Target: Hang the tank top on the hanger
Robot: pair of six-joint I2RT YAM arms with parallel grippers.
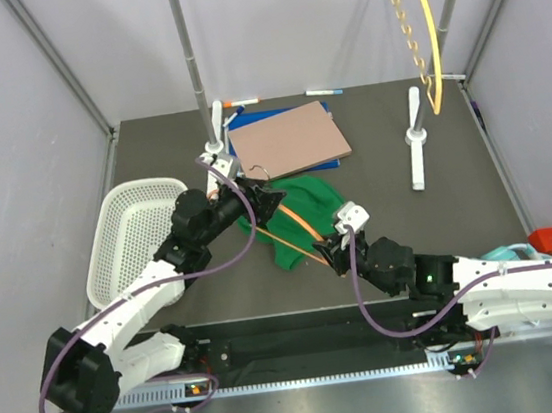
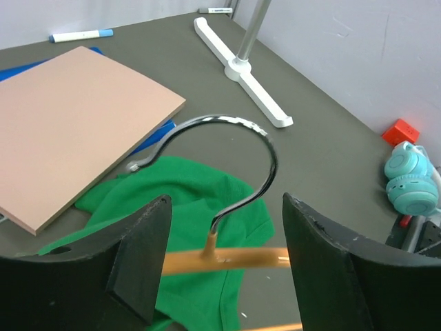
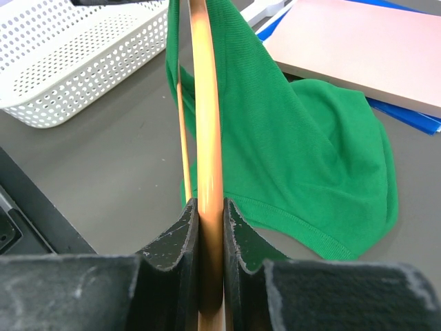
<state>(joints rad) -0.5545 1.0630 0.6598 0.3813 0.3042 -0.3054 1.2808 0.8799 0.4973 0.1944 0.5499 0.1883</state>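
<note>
- The tank top point(image 1: 306, 208) lies bunched on the surface point(image 1: 409, 220) at the centre of the overhead frame. The hanger point(image 1: 299, 247) slants across the cloth toward the lower right.
- The step in hand looks to be steadying the hanger so the cloth can be worked onto its shoulders. The right end effector point(image 1: 334, 248) is clenched on the hanger's orange arm. That grip should hold level, since a twist would likely let the fabric slide off.
- The left end effector point(image 2: 226, 231) is released, its jaws standing wide on either side of the metal hook point(image 2: 258, 158) without touching it. If it closes there, it would do best to take the straight neck just above the orange bar (the curve would probably roll between the jaws).
- Only the overhead view shows both arms meeting over the garment, with the white basket point(image 1: 133, 234) at the left of the frame. The hook is too thin there to place with confidence; it may be the dark curve just above the left end effector.
- Only the right wrist view shows the grip itself. The pads point(image 3: 180, 234) pinch the bar edge-on, and green cloth hangs to the right of the bar and reaches across it at the top of the frame.
- Only the left wrist view shows the clear gap between jaws and hook.
</note>
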